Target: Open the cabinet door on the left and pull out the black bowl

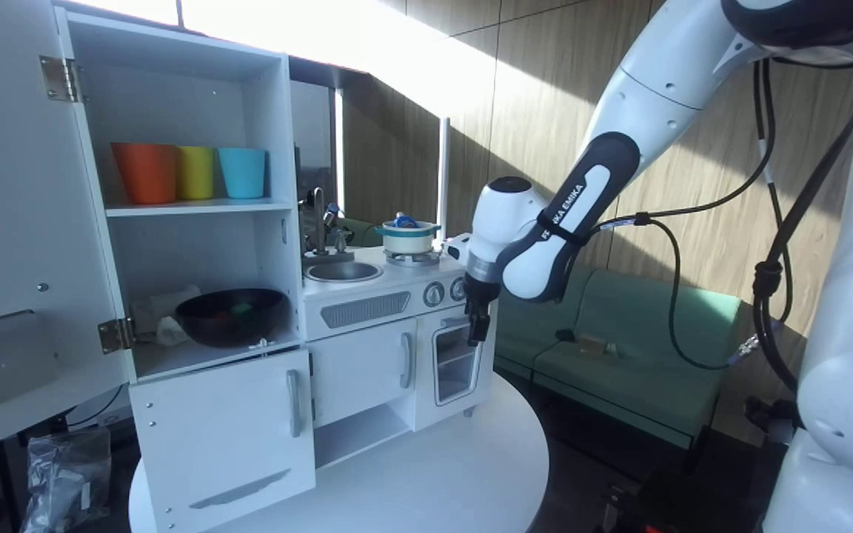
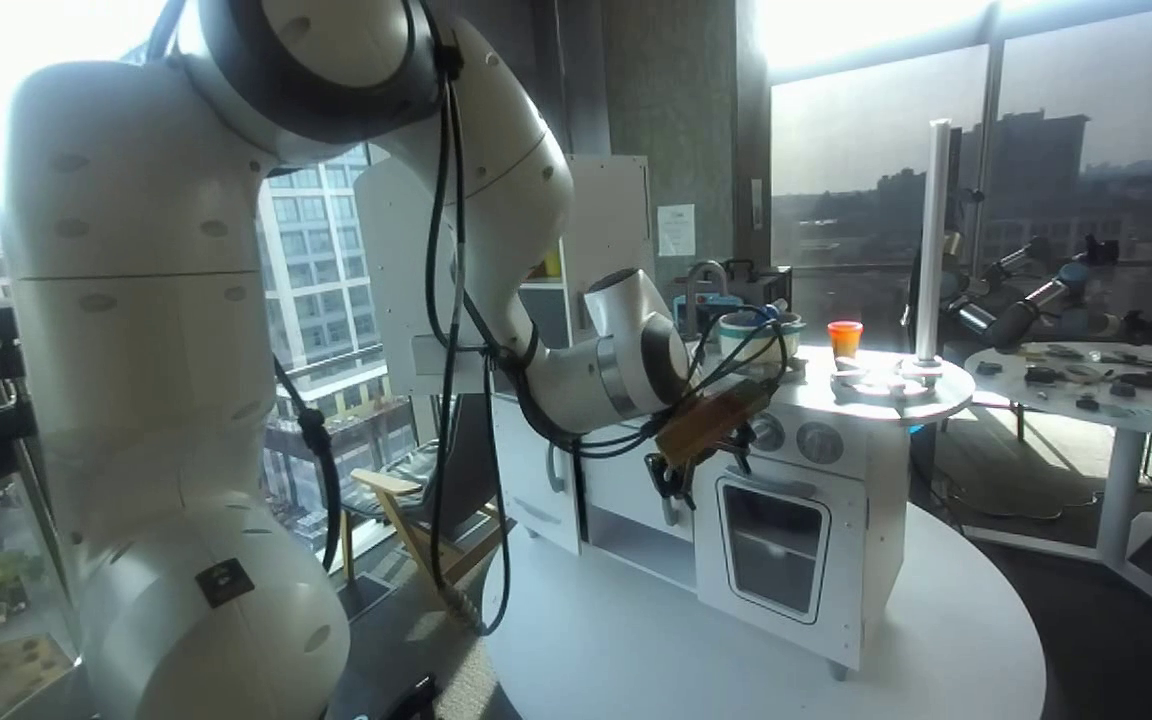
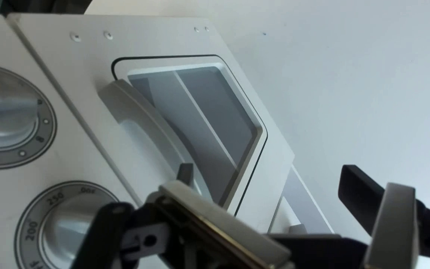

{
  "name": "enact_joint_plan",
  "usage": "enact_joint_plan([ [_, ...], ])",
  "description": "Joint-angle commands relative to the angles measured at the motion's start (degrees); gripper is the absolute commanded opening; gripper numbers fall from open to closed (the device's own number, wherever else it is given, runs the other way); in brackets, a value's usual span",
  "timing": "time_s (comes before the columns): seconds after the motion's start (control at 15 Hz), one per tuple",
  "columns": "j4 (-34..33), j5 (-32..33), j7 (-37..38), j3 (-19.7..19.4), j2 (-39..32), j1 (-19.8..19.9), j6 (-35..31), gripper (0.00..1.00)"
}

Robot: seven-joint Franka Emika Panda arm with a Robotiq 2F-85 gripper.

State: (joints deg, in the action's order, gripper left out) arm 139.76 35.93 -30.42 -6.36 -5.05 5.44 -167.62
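The black bowl (image 1: 208, 326) sits upright on the lower shelf of the tall cabinet in an exterior view, with something small, green and reddish, inside it. It is out of view in the wrist view and hidden in an exterior view behind the arm. The left cabinet door (image 1: 8, 200) is swung wide open to the left, hinges showing. My gripper (image 1: 480, 333) is open and empty in front of the oven side of the toy kitchen, well right of the bowl. It also shows in an exterior view (image 2: 701, 470). In the wrist view its fingers (image 3: 271, 179) are wide apart near the oven handle (image 3: 151, 127).
Orange (image 1: 146, 174), yellow (image 1: 195, 174) and blue (image 1: 241, 174) cups stand on the shelf above the bowl. White crumpled material (image 1: 169, 331) lies beside the bowl. A teal-rimmed pot (image 1: 408, 238) stands on the stove. The lower left door (image 1: 226, 437) is shut below the bowl.
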Motion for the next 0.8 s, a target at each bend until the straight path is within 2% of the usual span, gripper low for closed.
enact_joint_plan([
  [0.0,0.38,8.01,-1.37,-2.33,-1.54,1.06,-9.42,1.00],
  [0.13,0.17,7.71,-3.22,-2.09,-3.38,2.69,-12.77,1.00],
  [0.2,0.30,5.54,-5.97,-1.55,-4.87,3.35,-14.72,1.00],
  [0.4,-1.95,7.27,-6.43,-1.84,-6.81,3.96,-15.53,1.00],
  [0.73,-5.22,12.10,-4.20,-6.00,-6.69,0.58,-14.51,1.00],
])
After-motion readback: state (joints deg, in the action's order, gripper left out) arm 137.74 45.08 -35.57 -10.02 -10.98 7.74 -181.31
